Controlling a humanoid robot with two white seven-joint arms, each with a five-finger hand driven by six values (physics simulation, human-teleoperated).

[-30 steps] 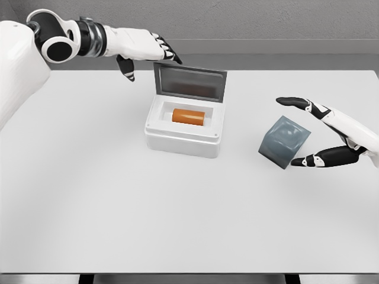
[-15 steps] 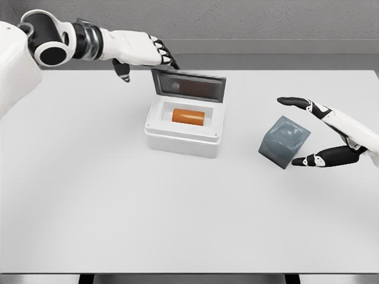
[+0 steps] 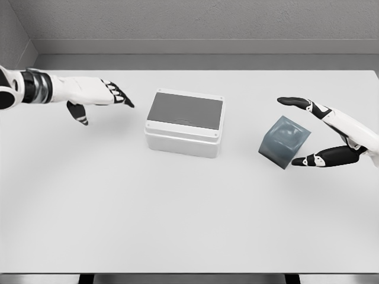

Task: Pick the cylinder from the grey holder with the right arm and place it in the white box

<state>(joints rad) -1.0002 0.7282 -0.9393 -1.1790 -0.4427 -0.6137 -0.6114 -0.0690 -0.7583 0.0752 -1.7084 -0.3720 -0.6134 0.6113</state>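
Two spread hands — left hand (image 3: 98, 97), right hand (image 3: 331, 133) — flank lidded white box (image 3: 185, 122), tilted grey holder (image 3: 284, 142).

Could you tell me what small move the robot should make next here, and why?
Probably draw the right hand back from the tilted grey holder: the white box has its grey lid shut, no cylinder shows, and the open fingers hold nothing.

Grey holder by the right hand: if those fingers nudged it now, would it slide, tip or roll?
The grey holder is a boxy block with flat faces, so it likely won't roll. It sits tilted, seemingly on an edge, so a nudge could tip it flat. The right hand brackets it with open fingers, apparently not gripping.
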